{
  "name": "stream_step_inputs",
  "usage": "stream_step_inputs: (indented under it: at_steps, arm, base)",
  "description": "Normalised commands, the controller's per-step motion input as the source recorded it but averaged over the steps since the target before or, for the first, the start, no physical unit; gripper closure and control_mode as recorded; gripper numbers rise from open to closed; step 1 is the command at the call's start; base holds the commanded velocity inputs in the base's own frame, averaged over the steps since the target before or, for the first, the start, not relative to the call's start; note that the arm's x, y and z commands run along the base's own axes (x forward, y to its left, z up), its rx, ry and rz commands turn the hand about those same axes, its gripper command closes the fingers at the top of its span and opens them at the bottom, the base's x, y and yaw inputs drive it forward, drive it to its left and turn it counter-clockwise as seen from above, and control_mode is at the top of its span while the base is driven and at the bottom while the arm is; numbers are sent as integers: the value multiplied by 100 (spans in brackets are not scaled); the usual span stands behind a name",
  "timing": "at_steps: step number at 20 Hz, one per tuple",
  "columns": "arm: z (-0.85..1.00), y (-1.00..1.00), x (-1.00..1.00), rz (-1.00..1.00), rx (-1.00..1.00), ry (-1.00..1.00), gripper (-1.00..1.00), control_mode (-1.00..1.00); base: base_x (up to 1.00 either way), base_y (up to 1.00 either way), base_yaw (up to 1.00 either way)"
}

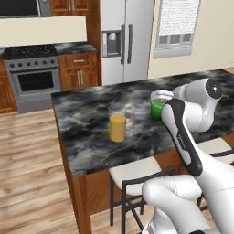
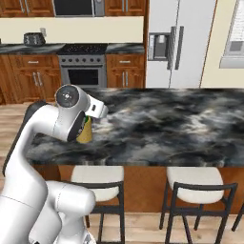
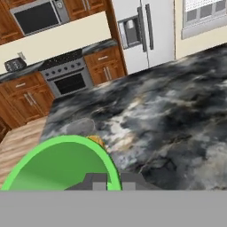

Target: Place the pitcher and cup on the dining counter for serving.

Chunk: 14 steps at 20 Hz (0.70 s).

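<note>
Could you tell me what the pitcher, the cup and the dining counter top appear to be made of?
Pitcher: probably plastic, with a matte yellow-orange body and a clear, see-through upper rim.
Cup: likely plastic, a uniform bright green with a thin rim and a slight sheen.
Dining counter: polished stone, judging by its dark grey-black marbling with pale veins, on a reddish-brown wood base.

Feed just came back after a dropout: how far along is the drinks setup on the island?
Done: the pitcher stands upright on the dining counter.

In hand: the gripper is shut on the rim of the cup, seen close in the hand view, over the counter beside the arm. Whether its base touches the stone cannot be told.

Left: set the cup down if it is not resting already, release it and pull the arm back.
</note>
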Motion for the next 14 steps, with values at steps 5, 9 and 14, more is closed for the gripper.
stream_step_inputs:
  at_steps: [5,9,14]
  arm:
    - [0,0,0,0,0,0,100,100]
    - [0,0,0,0,0,0,100,100]
    - [0,0,0,0,0,0,100,100]
  base:
    - [53,-38,50]
    - [38,-47,45]
    - [16,-52,26]
